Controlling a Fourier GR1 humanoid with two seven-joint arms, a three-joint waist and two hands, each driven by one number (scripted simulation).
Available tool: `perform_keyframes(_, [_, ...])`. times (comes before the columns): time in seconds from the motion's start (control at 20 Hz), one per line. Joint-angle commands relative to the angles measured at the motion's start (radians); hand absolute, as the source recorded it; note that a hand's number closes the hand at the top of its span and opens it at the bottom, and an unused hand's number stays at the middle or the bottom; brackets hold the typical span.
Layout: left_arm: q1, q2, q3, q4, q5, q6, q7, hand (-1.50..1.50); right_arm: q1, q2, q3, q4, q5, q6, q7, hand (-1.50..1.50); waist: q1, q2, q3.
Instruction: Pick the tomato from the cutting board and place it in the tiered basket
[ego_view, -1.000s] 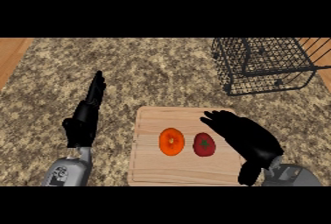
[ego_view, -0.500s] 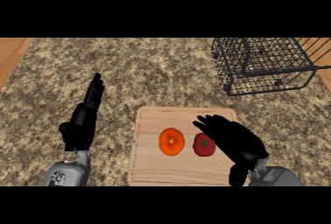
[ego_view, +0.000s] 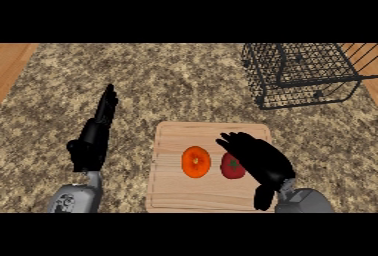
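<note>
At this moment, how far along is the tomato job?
Nothing is finished yet: the tomato lies on the cutting board beside an orange fruit. In hand: the right hand is over the tomato, fingers not closed on it. Left: grasping, lifting, carrying to the wire basket. The left hand rests open.

red tomato (ego_view: 231, 168), speckled brown counter (ego_view: 184, 85), black wire basket (ego_view: 303, 75)

Tomato (ego_view: 231, 168): red, round, green stem mark facing up, lying on the board (ego_view: 207, 132), right of centre. Basket (ego_view: 299, 74): black wire, open-topped, standing at the counter's far right corner, well apart from the board.
</note>
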Motion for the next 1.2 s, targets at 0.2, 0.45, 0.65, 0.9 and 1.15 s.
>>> perform_keyframes(0.2, [0.002,-0.031,-0.011,0.008,-0.029,0.014,-0.006,0.00,-0.060,0.060,-0.040,0.110,0.018,-0.001,-0.014,-1.50,0.000,0.000,0.000])
perform_keyframes(0.45, [0.001,-0.028,-0.010,-0.040,-0.037,0.013,0.054,0.00,0.042,0.080,-0.004,0.063,0.028,-0.075,-0.030,-1.50,-0.002,-0.001,0.000])
perform_keyframes(0.65, [-0.067,-0.020,0.008,-0.024,-0.046,0.014,0.087,0.00,0.003,0.066,-0.052,0.200,0.051,-0.230,-0.110,1.50,-0.002,0.001,0.000])
perform_keyframes(0.9, [0.000,-0.006,0.040,0.007,0.004,-0.020,-0.014,0.00,-0.020,0.089,0.023,0.188,0.164,-0.372,-0.107,1.50,0.000,0.000,0.000])
perform_keyframes(1.15, [0.000,-0.016,0.009,-0.012,-0.027,-0.019,0.005,0.00,-0.020,0.104,-0.010,0.294,0.187,-0.500,-0.160,1.50,0.000,0.000,0.000])
